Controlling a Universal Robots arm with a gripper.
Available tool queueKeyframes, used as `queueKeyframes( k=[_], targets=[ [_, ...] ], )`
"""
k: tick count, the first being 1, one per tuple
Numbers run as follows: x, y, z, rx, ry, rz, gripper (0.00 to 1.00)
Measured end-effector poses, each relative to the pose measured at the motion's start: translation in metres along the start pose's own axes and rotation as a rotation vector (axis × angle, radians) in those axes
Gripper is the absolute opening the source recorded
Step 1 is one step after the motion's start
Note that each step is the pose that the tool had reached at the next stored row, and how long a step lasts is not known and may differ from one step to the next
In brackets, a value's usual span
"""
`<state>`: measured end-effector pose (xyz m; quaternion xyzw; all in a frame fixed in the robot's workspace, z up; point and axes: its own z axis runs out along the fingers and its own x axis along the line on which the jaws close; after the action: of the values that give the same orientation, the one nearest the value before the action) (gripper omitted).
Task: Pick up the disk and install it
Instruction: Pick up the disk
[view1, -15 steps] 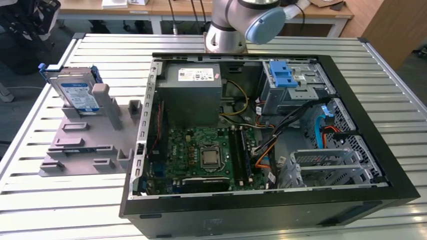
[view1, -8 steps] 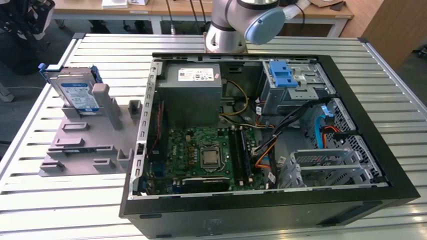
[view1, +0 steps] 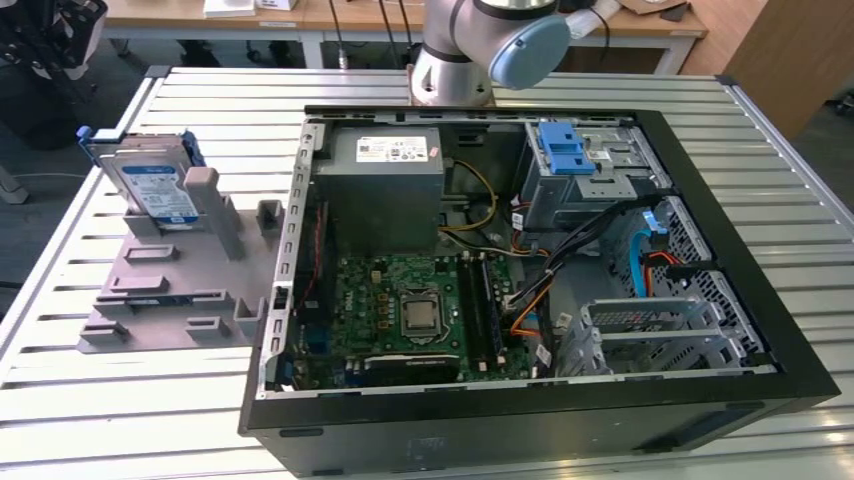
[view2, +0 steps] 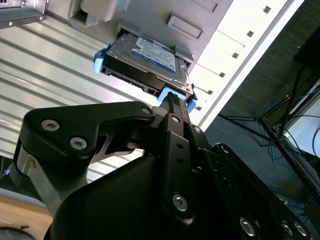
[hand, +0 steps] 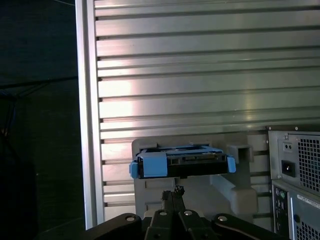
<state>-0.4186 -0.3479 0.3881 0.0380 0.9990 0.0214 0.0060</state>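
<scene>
Blue-railed metal hard drive (view1: 154, 185) stands on edge in grey plastic stand (view1: 160, 300), ten o'clock of black computer case (view1: 534, 425) in the exterior view; black tool (hand: 173, 191) closed, empty, apart from it.

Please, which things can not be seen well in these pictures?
- Lower part of the disk: exterior view, hidden by the grey stand.
- Gap between the gripper and the disk: second wrist view, the gripper overlaps the disk's corner.
- Upper part of the arm: exterior view, cut off by the top edge.
</scene>
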Motion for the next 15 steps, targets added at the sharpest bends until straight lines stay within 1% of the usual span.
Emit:
queueKeyframes(
  k=[8,11,15],
  targets=[
    [0.0003,0.0,0.0,-0.0001,0.0001,-0.004,0.11],
    [0.0004,0.0,0.0,-0.0003,0.0011,-0.027,0.11],
    [0.0003,0.0,0.0,-0.0008,0.0032,-0.074,0.11]
  ],
)
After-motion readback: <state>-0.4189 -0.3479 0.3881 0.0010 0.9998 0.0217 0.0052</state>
